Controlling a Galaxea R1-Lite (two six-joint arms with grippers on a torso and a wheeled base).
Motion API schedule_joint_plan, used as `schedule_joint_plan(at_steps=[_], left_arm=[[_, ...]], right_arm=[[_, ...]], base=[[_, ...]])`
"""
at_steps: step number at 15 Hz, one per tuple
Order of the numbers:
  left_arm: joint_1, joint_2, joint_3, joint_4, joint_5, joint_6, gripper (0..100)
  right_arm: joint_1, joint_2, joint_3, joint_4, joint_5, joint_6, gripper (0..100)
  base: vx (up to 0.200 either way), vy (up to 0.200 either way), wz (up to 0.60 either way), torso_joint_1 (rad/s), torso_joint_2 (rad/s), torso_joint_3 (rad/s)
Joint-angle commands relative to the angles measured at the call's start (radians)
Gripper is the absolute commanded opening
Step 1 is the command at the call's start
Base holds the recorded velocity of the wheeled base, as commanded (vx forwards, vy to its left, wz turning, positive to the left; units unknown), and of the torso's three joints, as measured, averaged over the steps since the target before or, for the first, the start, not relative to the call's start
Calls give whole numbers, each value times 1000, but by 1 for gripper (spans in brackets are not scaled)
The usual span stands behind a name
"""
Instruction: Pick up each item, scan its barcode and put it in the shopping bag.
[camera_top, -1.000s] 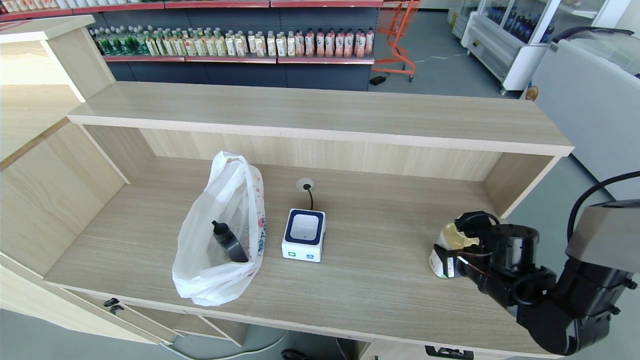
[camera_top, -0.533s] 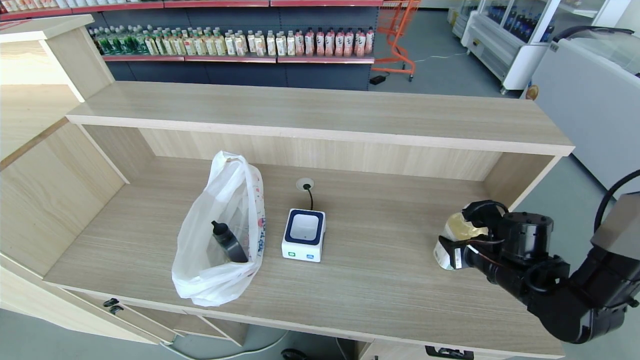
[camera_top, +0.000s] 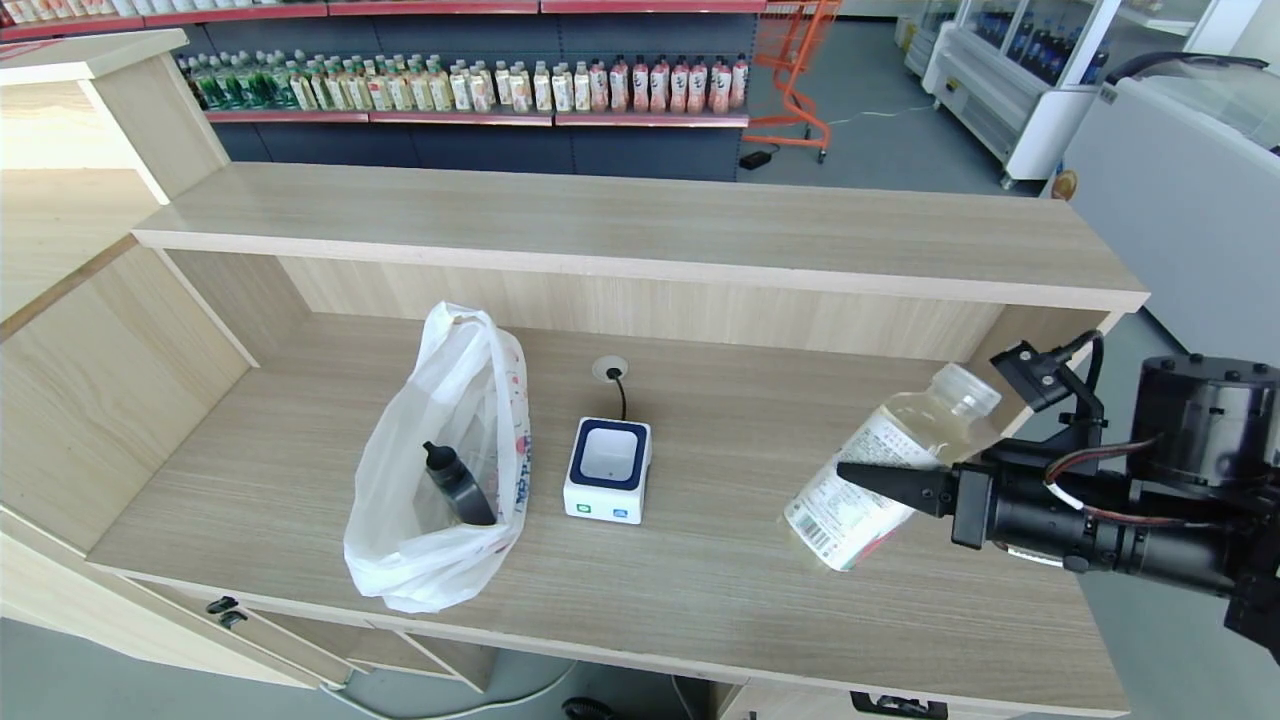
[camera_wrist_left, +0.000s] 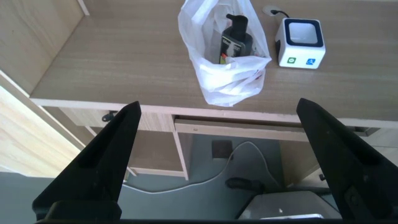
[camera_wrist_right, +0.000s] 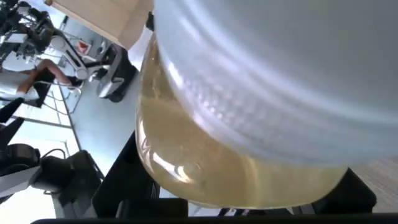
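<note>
My right gripper (camera_top: 915, 480) is shut on a clear bottle (camera_top: 890, 467) of pale yellowish liquid with a white cap and a white label. It holds the bottle tilted above the right part of the counter, barcode end low and toward the scanner. The same bottle (camera_wrist_right: 249, 118) looms close in the right wrist view. A white scanner (camera_top: 607, 470) with a dark-framed window sits mid-counter. Left of it stands the white plastic shopping bag (camera_top: 440, 470), open, with a dark bottle (camera_top: 457, 486) inside. In the left wrist view my left gripper (camera_wrist_left: 217, 162) hangs open higher than the counter top, out past its front edge, in front of the bag (camera_wrist_left: 227, 53).
The wooden counter (camera_top: 700, 580) has a raised back ledge (camera_top: 640, 230) and side walls. A cable runs from the scanner to a hole (camera_top: 609, 369) behind it. Drawers (camera_wrist_left: 236, 127) sit under the front edge. Store shelves and freezers stand beyond.
My right arm lifted the bottle off the counter and swung it from upright to tilted, with the gripper turning level. The bag, the scanner and the left arm stayed put.
</note>
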Motion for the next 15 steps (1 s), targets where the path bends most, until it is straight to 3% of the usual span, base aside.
schedule_joint_plan(at_steps=[1,7,15], left_arm=[[0,0,0,0,0,0,100],[0,0,2,0,0,0,100],[0,0,2,0,0,0,100]], right_arm=[[94,-129,-20,6,38,66,0],[300,-157,-32,67,29,87,0],[346,-148,-51,71,20,84,0]], base=[[0,0,0,0,0,0],[0,0,0,0,0,0],[0,0,0,0,0,0]])
